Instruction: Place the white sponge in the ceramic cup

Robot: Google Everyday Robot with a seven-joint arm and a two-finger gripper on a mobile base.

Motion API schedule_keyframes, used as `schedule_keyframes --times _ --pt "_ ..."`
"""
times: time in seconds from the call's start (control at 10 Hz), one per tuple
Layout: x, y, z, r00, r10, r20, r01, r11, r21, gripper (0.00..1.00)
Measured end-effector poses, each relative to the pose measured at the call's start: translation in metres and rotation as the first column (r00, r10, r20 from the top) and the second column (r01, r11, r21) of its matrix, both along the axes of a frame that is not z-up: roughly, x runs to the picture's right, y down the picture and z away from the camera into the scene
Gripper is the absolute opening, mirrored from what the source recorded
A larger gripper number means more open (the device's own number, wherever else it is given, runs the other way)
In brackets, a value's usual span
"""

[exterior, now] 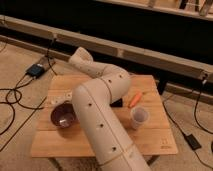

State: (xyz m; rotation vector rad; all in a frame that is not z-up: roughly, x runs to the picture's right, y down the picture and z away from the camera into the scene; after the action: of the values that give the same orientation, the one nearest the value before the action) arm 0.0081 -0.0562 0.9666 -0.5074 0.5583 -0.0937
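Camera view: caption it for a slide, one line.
Robot arm folded over wooden table, its pincer hidden behind it; ceramic cup, carrot and purple bowl alongside.

Dim, warm light from above brightens the pale arm (100, 120) and wooden table (155, 142), the far wall (150, 25) lies near-black, and the gripper is hidden behind the arm at mid-table.

Wooden table (150, 141), pale floor (20, 55), perhaps dark wall (150, 22)

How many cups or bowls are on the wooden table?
2. The dark purple bowl sits at the left, the ceramic cup at the right, beside an orange object. The arm covers mid-table, where the shut gripper is mostly hidden; more may be concealed.
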Motion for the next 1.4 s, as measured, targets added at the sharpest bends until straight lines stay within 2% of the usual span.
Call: schedule_keyframes --times 0.2,0.3,0.4,0.5,0.6,0.7,0.9,1.1,1.3,1.4 --pt "0.006 0.0 -0.028 0.996 0.09 -0.025 -0.09 0.9956 0.027 0.0" --pt "0.008 0.001 -0.043 0.989 0.143 -0.041 -0.141 0.9889 0.045 0.0" --pt "0.01 0.003 -0.056 0.978 0.198 -0.057 -0.194 0.9785 0.069 0.0" --pt "0.011 0.005 -0.075 0.956 0.282 -0.086 -0.272 0.9559 0.111 0.0" --pt "0.01 0.007 -0.087 0.934 0.341 -0.105 -0.325 0.9346 0.144 0.0" --pt "0.009 0.009 -0.1 0.903 0.41 -0.126 -0.385 0.9041 0.185 0.0" --pt "0.006 0.016 -0.122 0.824 0.543 -0.163 -0.49 0.8266 0.276 0.0" --pt "0.008 0.028 -0.144 0.728 0.658 -0.189 -0.567 0.7343 0.374 0.0" --pt "0.012 0.043 -0.162 0.648 0.735 -0.199 -0.607 0.6564 0.448 0.0" --pt "0.015 0.053 -0.171 0.598 0.777 -0.197 -0.626 0.6065 0.49 0.0"
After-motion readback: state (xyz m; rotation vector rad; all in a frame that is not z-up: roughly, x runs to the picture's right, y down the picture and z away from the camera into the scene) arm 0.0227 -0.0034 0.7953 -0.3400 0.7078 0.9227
